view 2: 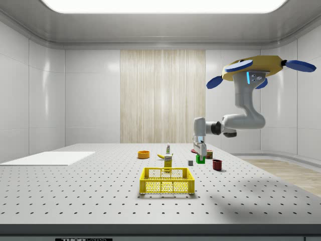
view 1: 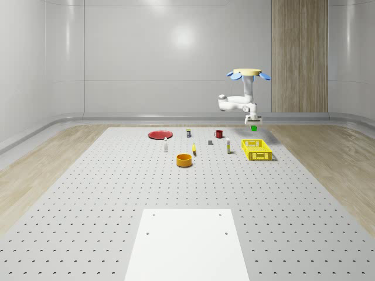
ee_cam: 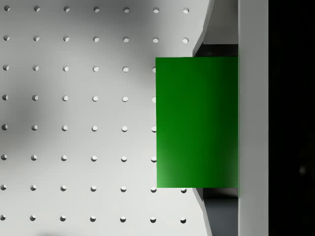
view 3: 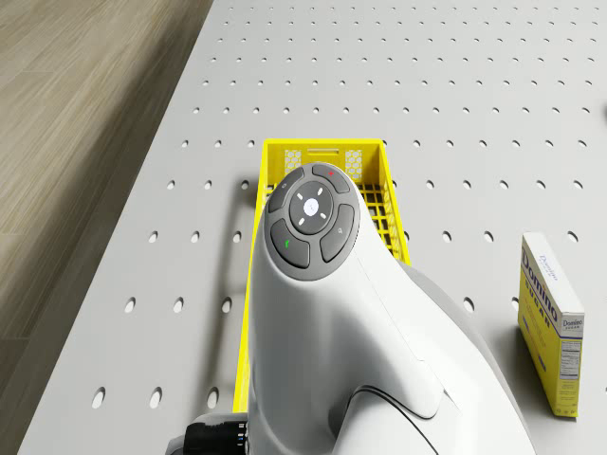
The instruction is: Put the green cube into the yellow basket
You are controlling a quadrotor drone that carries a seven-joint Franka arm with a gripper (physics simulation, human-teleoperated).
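Drone (view 1: 248, 74) hovers in the air above the perforated table (view 1: 117, 187), over the far side of the yellow basket (view 1: 256, 150). Arm bends down from it, gripper (view 1: 254, 124) pointing downward.

Green cube (view 1: 254, 127) is held in the gripper, off the table, clear air under it in the side view (view 2: 200, 158). Wrist view: cube (ee_cam: 197, 123) sits between the two fingers, one at its top edge, the other at its bottom edge, so opening is about cube-width, clamped on the cube as far as it shows.

Whole-scene view: cube at roughly 12 o'clock from the basket, above and behind its far rim, not inside it. Side view: gripper (view 2: 200, 150) and cube at about 1 o'clock from the basket (view 2: 167, 181). Drone view: basket (view 3: 322, 161) lies under the arm's wrist housing (view 3: 313, 223).

Other stuff on the table: red plate (view 1: 159, 134), orange bowl (view 1: 184, 160), red mug (view 1: 218, 133), banana (view 1: 194, 150), small white bottle (view 1: 166, 144), small grey cube (view 1: 210, 142), Domino sugar box (view 3: 552, 322) at 3 o'clock of the basket in the drone view. White sheet (view 1: 187, 246) at the near edge.
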